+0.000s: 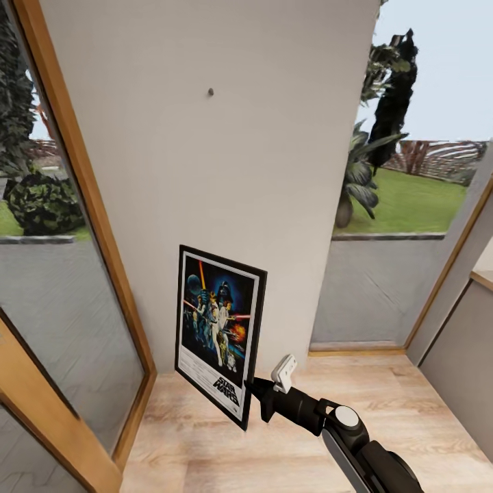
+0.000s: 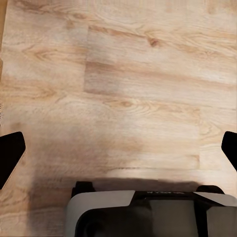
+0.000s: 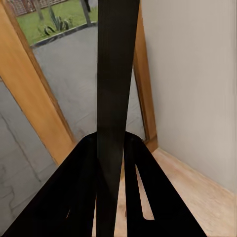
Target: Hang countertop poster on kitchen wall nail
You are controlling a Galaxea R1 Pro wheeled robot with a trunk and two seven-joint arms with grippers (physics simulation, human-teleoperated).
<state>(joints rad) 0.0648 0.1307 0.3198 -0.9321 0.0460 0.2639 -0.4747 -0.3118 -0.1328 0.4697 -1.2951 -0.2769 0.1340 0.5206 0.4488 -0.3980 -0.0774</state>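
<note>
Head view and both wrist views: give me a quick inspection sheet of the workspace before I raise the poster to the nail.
Surface: pale wood floor below; plain off-white wall ahead.
Job's things: poster held upright, well below the wall nail; not yet hung. Seen edge-on between the fingers in the right wrist view.
Clutter: nothing seen.
Grippers: right gripper shut on the poster's lower right edge; left gripper open over the floor, holding nothing.
Cables: nothing seen.
Surroundings: wood-framed glass panels either side of the wall, garden plants outside.
</note>
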